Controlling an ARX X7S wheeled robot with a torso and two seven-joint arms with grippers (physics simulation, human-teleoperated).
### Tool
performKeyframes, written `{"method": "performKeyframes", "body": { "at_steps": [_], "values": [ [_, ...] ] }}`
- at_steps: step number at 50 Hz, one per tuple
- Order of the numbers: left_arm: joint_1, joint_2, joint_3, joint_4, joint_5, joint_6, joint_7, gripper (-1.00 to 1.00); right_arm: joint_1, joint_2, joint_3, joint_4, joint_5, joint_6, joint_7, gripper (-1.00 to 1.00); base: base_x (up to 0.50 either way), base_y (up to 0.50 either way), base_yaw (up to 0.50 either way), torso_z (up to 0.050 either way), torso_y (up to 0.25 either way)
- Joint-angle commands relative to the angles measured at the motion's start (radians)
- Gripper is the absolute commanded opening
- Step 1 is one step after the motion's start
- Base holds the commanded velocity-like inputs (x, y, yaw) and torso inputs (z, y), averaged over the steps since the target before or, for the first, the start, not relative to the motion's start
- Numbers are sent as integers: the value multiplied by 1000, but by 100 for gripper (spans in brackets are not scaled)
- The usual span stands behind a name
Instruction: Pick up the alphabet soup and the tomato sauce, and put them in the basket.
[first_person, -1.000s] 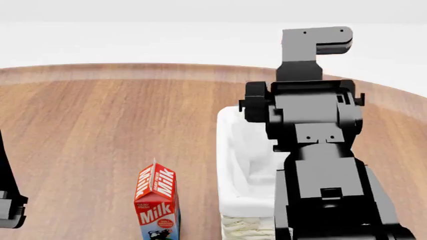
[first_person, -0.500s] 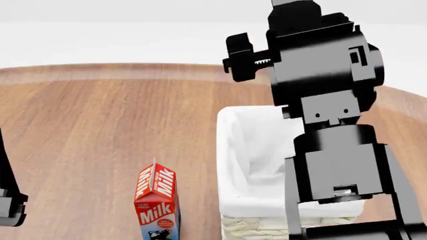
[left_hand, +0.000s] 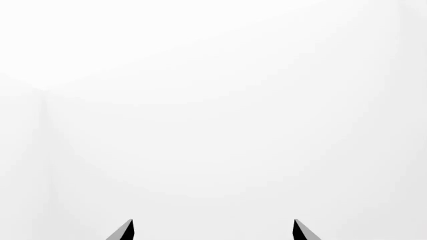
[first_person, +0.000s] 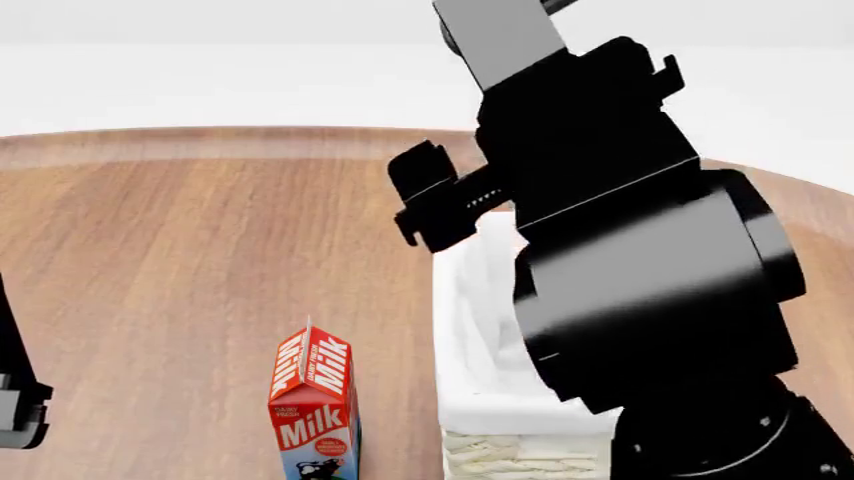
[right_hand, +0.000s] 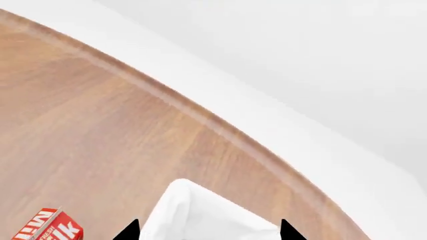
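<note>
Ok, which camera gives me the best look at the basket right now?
The head view: the basket shows its white lining, left rim and woven base, though the right arm covers much of it. The right wrist view catches only a corner of the lining. The left wrist view shows none of it.

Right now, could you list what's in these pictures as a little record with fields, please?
Surface: wooden table
Basket: cream wicker with white cloth lining, on the table, mostly hidden by the right arm
Milk carton: red, upright, beside the basket
Soup and sauce cans: not in sight
Right gripper: only its tips show, apart, nothing between them, above the basket
Left gripper: tips apart, empty, facing blank white
</note>
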Motion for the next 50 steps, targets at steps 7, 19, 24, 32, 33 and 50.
{"method": "performKeyframes", "body": {
  "at_steps": [7, 19, 24, 32, 33, 50],
  "values": [
    [-3, 0, 10, 0, 11, -5, 4, 100, -161, 212, -20, -367, 747, 108, 516, 100, 0, 0, 0, 0, 0],
    [-4, 0, 17, 0, 17, -8, 4, 100, -232, 249, 54, -410, 1195, 102, 841, 100, 0, 0, 0, 0, 0],
    [-7, 0, 22, 0, 21, -9, 4, 100, -267, 259, 74, -383, 1412, 69, 1001, 100, 0, 0, 0, 0, 0],
    [-4, 0, 11, 0, 16, -3, 7, 100, -308, 281, 67, -407, 1524, 27, 1088, 100, 0, 0, 0, 0, 0],
    [-4, 0, 12, 0, 18, -3, 7, 100, -269, 288, 54, -380, 1602, 26, 1141, 100, 0, 0, 0, 0, 0],
    [-15, 0, 19, 0, 25, -12, 11, 100, -351, 344, -38, -479, 1737, -14, 1223, 100, 0, 0, 0, 0, 0]
  ]
}}
